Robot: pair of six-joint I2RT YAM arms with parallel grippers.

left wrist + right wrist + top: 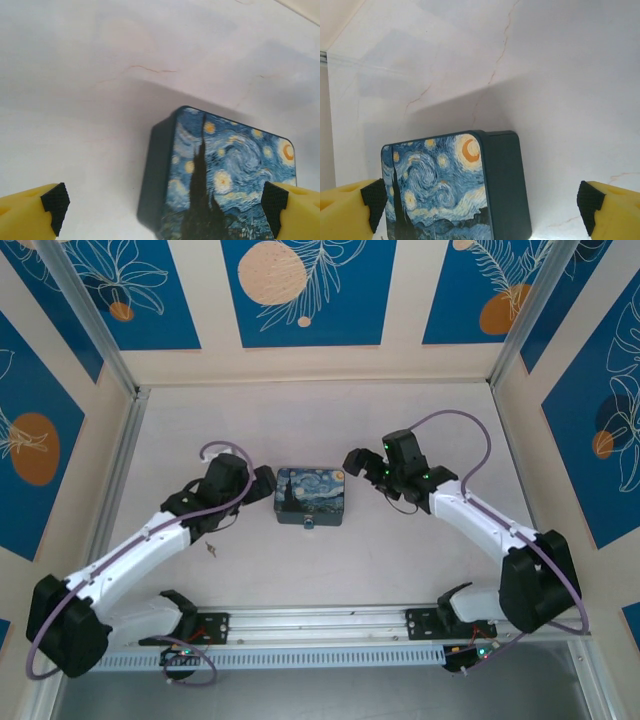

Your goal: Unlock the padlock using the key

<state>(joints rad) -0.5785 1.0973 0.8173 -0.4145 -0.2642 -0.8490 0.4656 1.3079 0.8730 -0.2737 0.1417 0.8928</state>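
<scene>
The padlock (309, 525) is a tiny silvery-blue thing hanging at the near side of the swirl-painted tin (311, 495). The key (211, 551), a thin brass-coloured sliver, lies on the table to the near left of the tin, beside the left arm. My left gripper (262, 484) is open at the tin's left end. In the left wrist view, the left gripper (165, 207) has its yellow fingers (30, 212) wide apart, with the tin (225, 175) below them. My right gripper (357, 462) is open off the tin's far right corner. In the right wrist view, the right gripper (482, 205) holds nothing and the tin (450, 185) lies below.
The pale table (320, 420) is walled in by blue-and-cream panels on three sides. A metal rail (320, 625) with both arm bases runs along the near edge. Purple cables (470, 445) loop over each arm.
</scene>
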